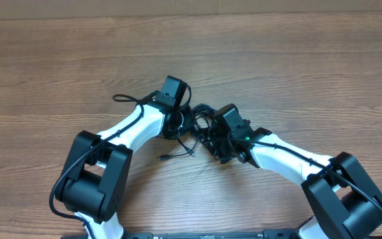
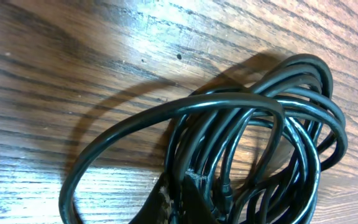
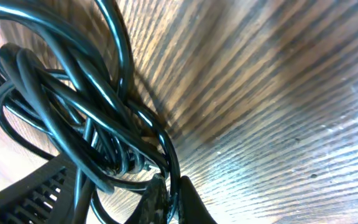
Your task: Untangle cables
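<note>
Cables (image 1: 201,121) sit in one tangled black bundle near the middle of the table (image 1: 277,60), between the two arms. One loose plug end (image 1: 163,158) trails off toward the near edge.

Left gripper (image 2: 188,182): jaws together, tips pressed against the near side of the coiled loops. Can't tell if a strand is nipped between them.

Right gripper (image 3: 171,188): jaws closed, with a thin strand running down alongside the tips, but it's not clamped on the cables. In the right wrist view the loops are knotted over each other just above the tips. In the overhead view both wrists crowd the bundle and hide part of it.
</note>
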Available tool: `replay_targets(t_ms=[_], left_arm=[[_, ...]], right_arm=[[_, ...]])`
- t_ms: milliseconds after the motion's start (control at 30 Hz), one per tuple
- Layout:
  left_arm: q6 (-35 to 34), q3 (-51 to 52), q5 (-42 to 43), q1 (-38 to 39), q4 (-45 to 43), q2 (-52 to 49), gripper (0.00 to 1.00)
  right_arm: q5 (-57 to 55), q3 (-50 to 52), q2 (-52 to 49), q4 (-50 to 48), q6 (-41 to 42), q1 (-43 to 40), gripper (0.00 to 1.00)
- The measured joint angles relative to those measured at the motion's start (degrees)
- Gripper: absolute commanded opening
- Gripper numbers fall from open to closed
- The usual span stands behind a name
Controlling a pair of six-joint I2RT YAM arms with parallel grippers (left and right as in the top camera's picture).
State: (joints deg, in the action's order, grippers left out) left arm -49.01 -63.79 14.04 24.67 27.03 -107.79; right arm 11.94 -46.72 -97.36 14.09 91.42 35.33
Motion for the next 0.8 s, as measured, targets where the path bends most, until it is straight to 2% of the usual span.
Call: replay_targets(t_ms=[233, 433, 567, 800], left_arm=[[9.2, 0.0, -1.36, -0.68, -0.37, 0.0, 0.04], [22.43, 0.0, 9.81, -5.51, -4.74, 0.92, 0.04], [28.94, 0.0, 16.22, -9.46, -5.77, 5.81, 0.04], [34.91, -0.02, 19.1, -12.83, -5.88, 18.21, 0.04]], right_arm=[[1.2, 0.0, 0.02, 0.04, -9.86, -0.74, 0.04], [1.09, 0.0, 2.45, 0.33, -17.16, -1.18, 0.04], [0.5, 0.0, 5.31, 2.84, -19.47, -1.18, 0.04], [-1.49, 0.0, 5.84, 5.92, -21.73, -1.18, 0.04]])
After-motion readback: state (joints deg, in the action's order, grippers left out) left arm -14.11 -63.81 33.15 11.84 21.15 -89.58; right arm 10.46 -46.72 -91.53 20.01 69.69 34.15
